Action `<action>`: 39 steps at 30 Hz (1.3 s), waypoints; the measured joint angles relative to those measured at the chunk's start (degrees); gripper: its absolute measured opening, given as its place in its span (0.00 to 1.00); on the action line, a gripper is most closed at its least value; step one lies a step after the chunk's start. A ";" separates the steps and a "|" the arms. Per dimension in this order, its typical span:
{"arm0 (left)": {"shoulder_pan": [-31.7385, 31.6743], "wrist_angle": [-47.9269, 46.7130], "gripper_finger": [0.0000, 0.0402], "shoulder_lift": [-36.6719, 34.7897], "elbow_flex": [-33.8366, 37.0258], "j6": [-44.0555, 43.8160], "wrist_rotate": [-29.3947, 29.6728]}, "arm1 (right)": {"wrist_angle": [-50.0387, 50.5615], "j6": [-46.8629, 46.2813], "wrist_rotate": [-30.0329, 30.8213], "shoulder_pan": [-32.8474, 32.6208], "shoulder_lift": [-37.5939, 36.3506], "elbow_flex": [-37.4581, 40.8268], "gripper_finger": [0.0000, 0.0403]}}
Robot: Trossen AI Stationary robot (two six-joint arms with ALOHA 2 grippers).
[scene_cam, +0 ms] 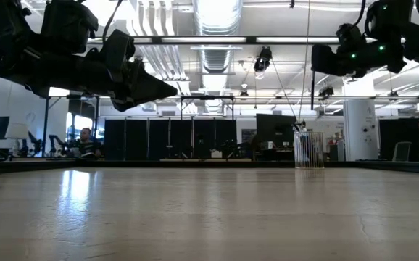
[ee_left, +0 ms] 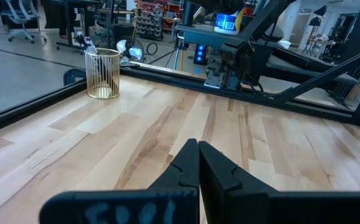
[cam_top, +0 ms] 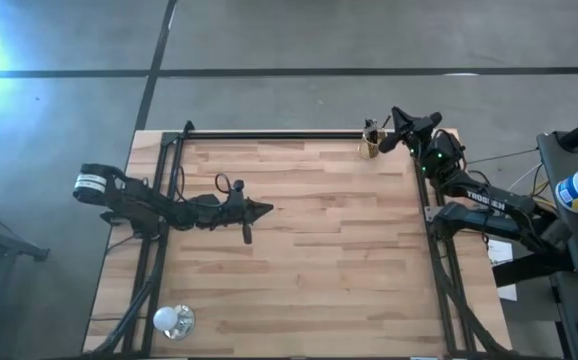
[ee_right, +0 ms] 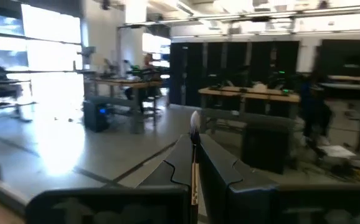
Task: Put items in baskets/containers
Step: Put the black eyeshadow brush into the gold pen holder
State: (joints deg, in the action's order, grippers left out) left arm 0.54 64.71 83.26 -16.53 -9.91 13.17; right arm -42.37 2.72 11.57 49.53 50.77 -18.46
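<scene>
Figure. Delivery step of the sorting task: one stick carried to the cup at the far edge of the counter [cam_top: 309, 260].

Right pincer [cam_top: 383, 134], in the upper right of the high view, hung just beside the cup [cam_top: 370, 142], which stood at the upper edge of the counter against the dark rail [cam_top: 269, 134]. In the right wrist view its two fingers [ee_right: 179, 163] were closed on a thin stick [ee_right: 195, 149]; the stick's long axis ran up along the seam between the fingers, and its pale tip stood beyond the fingertips at the centre of that frame, pointing up. That axis was upright.

The cup appeared in the left wrist view as a gold wire-sided cylinder [ee_left: 102, 73] at the upper left, with a few sticks already standing in it.

Left pincer [cam_top: 261, 209], left of centre in the high view, waited above the counter, fingers pressed together and holding nothing.

A white ball [cam_top: 172, 319] lay at the lower left of the high view.

Judged next move: bring the stick's lower end over the cup's mouth, then part the fingers
</scene>
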 joint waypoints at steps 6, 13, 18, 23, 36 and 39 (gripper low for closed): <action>0.01 -0.01 0.00 0.00 0.00 0.02 0.00 | 0.12 -0.66 0.63 1.99 0.64 0.04 0.02; 0.00 -0.02 0.00 0.00 0.00 0.02 0.00 | 0.09 -0.81 0.64 4.05 0.76 0.04 0.02; 0.02 -0.02 0.00 0.00 0.00 0.04 0.00 | 0.09 -0.74 0.60 4.78 0.76 0.07 0.02; 0.02 -0.02 0.00 0.00 0.00 0.15 0.00 | 0.00 -0.74 0.57 4.93 0.76 0.07 0.02; 0.00 -0.02 0.00 0.00 0.00 0.13 0.00 | 0.12 -1.08 0.46 4.86 0.77 -1.31 0.02; 0.00 -0.02 0.00 0.00 0.00 0.13 0.00 | 0.04 -1.04 0.49 4.88 1.95 -1.76 0.02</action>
State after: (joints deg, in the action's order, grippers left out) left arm 0.54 64.69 83.26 -16.53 -9.78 13.17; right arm -42.33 1.68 12.05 54.41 52.72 -20.22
